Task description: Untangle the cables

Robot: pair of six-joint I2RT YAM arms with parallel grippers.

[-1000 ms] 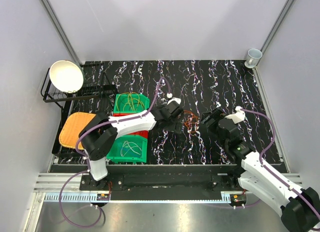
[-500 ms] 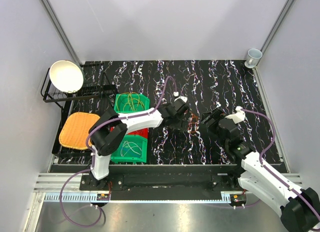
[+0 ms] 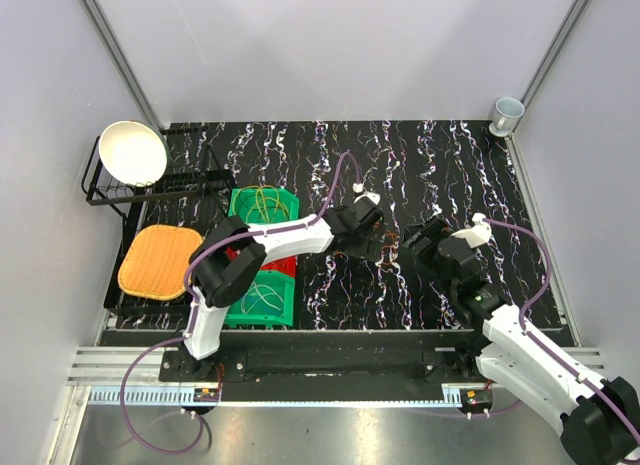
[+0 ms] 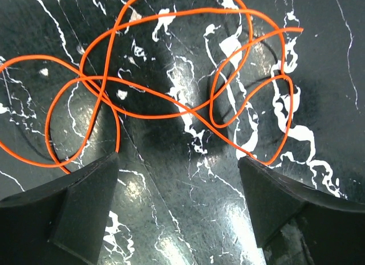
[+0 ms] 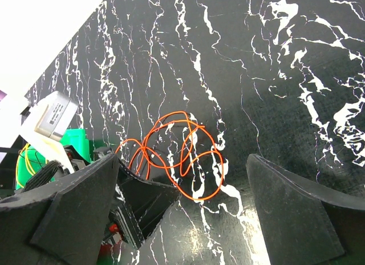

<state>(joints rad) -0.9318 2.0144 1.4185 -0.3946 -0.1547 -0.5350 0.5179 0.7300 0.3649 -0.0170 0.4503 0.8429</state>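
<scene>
left pincer [image 4: 178, 165]: wide, holding nothing, low over the loops | right pincer [image 5: 183, 161]: wide, empty, beside the tangle | orange cable [image 5: 181, 148]: loose tangled loops flat on the surface [image 3: 450, 165], mid-way between its left and right edges, between both pincers | coiled cables [image 3: 262, 201]: in green tray [image 3: 236, 215] toward the left edge

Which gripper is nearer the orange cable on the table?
Left. The left gripper hangs open directly over the orange cable, straddling its near loops; the right gripper, also open, sits apart to the cable's right.

orange cable [image 4: 188, 108], loose tangled loops, lying flat
</scene>
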